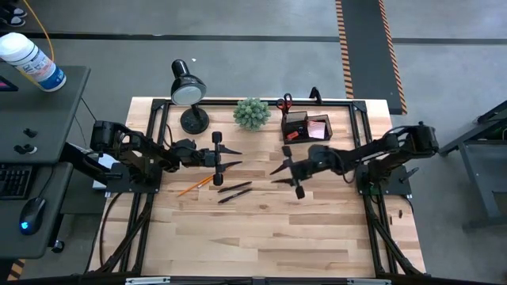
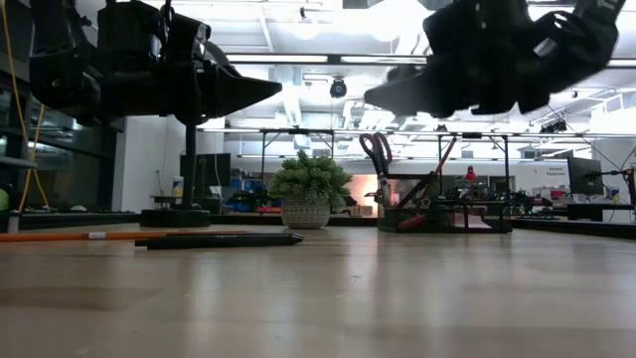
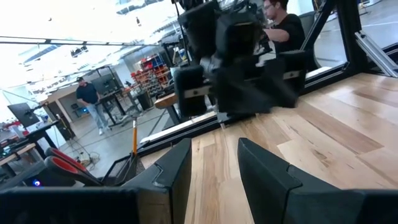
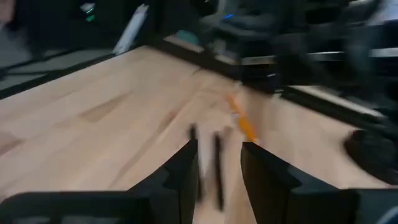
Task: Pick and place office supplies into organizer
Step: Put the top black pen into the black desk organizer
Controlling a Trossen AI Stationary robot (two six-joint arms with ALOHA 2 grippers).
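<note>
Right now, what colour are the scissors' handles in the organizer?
Red. The scissors stand in the organizer, clearest in the high view.

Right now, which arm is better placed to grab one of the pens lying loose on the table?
Probably the right. In the right wrist view the black pens and orange pencil lie ahead of the part-open right gripper, while the part-open left gripper points level, well above the table.

Two dark, multi-jointed arms. Left gripper [image 1: 230, 158] and right gripper [image 1: 280, 175] each carry two black, tapering, wedge-shaped fingers [image 3: 267, 180] on blocky black wrist housings; black cables trail from the arm bases.
</note>
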